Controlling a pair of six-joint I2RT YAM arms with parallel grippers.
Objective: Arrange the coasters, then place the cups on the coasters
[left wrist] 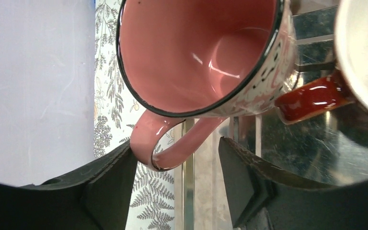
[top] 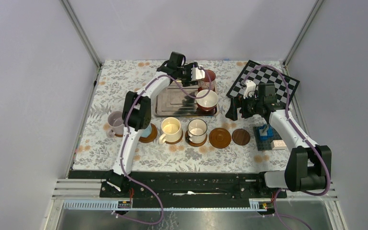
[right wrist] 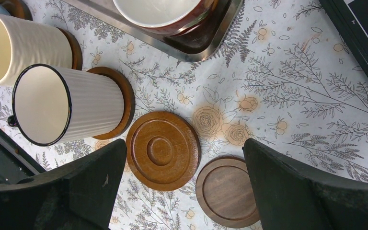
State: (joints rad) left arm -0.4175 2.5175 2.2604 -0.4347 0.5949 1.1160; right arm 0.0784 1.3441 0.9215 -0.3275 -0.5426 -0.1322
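The left gripper [left wrist: 176,146] is held at the far side of the table [top: 124,76], at the pink cup [left wrist: 201,52]; the cup's handle [left wrist: 189,143] is seen between the two fingers [left wrist: 110,187], which stand apart on either side of it. One finger is at the handle's outer curve (touching or just short of it, which cannot be told), while a gap is left between the handle and the other finger; the handle is thus bracketed but not clamped.

The pink cup is found at the far edge of the metal tray [top: 172,106], just beside the dark red cup [top: 207,99], which is set on the tray.

The right gripper [right wrist: 182,153] is held wide open and empty above two bare coasters: a lighter coaster [right wrist: 163,151] and, just beside it, a darker coaster [right wrist: 226,191].

In the row nearer the arms, a white cup [right wrist: 62,103] and a cream cup [right wrist: 19,48] are each set on a coaster; a lilac cup [top: 116,123] is placed at the row's left end; another coaster [top: 149,135] is partly hidden under the left arm [top: 139,110].

A chessboard [top: 263,81] and blue bricks [top: 264,132] are seen on the right.
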